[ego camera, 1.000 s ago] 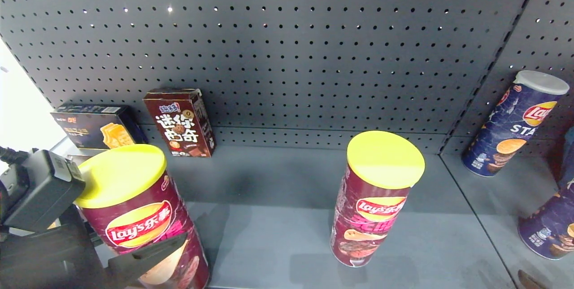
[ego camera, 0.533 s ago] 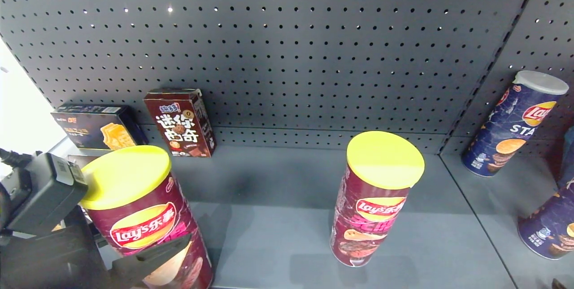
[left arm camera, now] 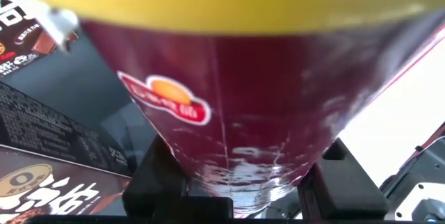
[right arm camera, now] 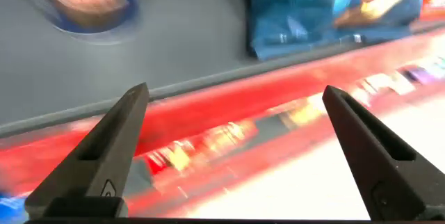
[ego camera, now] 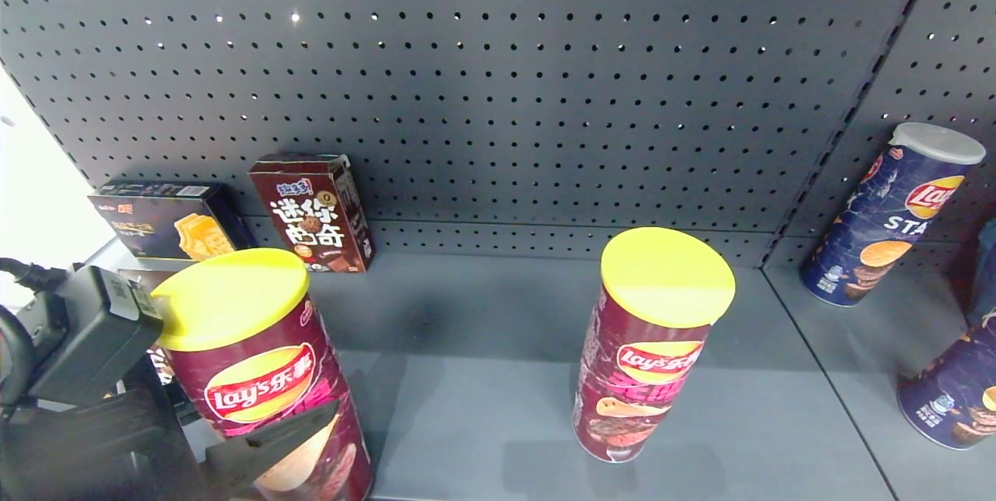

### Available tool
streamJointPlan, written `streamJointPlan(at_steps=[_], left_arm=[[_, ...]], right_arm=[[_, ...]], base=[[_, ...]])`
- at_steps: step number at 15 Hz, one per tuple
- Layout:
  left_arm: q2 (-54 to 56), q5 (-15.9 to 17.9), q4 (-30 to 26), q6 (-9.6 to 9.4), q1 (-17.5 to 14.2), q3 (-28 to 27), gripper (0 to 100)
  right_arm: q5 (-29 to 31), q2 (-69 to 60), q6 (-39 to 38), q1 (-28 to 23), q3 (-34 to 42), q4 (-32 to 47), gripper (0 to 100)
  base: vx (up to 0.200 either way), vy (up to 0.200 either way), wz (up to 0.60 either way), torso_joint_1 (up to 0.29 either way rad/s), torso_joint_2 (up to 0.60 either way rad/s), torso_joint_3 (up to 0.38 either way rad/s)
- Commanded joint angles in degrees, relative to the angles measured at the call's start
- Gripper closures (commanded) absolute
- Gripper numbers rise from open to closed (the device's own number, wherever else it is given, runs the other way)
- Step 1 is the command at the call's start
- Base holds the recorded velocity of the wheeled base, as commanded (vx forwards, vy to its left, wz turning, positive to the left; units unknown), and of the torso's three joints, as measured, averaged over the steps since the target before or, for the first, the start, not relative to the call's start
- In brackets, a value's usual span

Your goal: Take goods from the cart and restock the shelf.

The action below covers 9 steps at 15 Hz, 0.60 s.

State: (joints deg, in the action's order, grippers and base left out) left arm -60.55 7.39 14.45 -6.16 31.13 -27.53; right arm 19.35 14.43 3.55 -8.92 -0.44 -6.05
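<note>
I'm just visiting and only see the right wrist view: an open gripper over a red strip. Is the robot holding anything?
Observer: Yes. The left gripper is shut on a maroon chip can with a yellow lid, at the left end of the shelf.
Operator: Any more like it?
Observer: One matching can stands upright mid-shelf, apart from the held one.

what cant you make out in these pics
Head view: the base of the held can is cut off by the lower edge, so contact with the shelf is unclear.
Left wrist view: the can covers the contact faces of the left pincer.
Right wrist view: blur past the open right pincer makes the blue bag unreadable.
</note>
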Motion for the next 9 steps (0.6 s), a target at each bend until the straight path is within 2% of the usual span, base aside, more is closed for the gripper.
streamJointPlan(at_steps=[1,3,4,5,6,7,8,9], left_arm=[[-0.09,0.00,-0.12,0.00,0.07,0.10,100],[0.26,0.00,-0.21,0.00,-0.02,0.46,100],[0.26,0.00,-0.12,0.00,-0.02,0.63,100],[0.26,0.00,-0.12,0.00,-0.02,0.63,100],[0.26,0.08,-0.12,0.09,-0.02,0.63,100],[0.26,0.00,-0.12,0.00,-0.02,0.63,100],[0.35,0.08,-0.03,0.09,-0.02,0.63,100],[0.35,0.08,-0.12,0.00,0.07,0.72,100]], right_arm=[[-6.60,-8.98,-2.14,-1.18,0.26,2.36,0],[-7.83,-8.90,-1.17,-1.18,0.35,2.36,0],[-12.14,-8.90,0.32,-1.18,0.35,2.36,0],[-12.14,-8.90,0.32,-1.18,0.35,2.36,0],[-24.36,-8.90,0.58,-1.18,-0.18,3.76,0],[-24.88,-8.90,0.41,-1.18,-0.53,5.17,0],[-21.19,-8.81,-3.72,-1.36,-1.14,6.22,0],[-13.02,-8.72,-6.45,-1.71,-0.62,5.78,0]], base=[[0.000,0.000,0.00,0.000,0.00,0.000],[0.000,0.000,0.00,0.000,0.00,0.000],[0.000,0.000,0.00,0.000,0.00,0.000],[0.000,0.000,0.00,0.000,0.00,0.000],[0.000,0.000,0.00,0.000,0.00,0.000],[0.000,0.000,0.00,0.000,0.00,0.000],[0.000,0.000,0.00,0.000,0.00,0.000],[0.000,0.000,0.00,0.000,0.00,0.000]])
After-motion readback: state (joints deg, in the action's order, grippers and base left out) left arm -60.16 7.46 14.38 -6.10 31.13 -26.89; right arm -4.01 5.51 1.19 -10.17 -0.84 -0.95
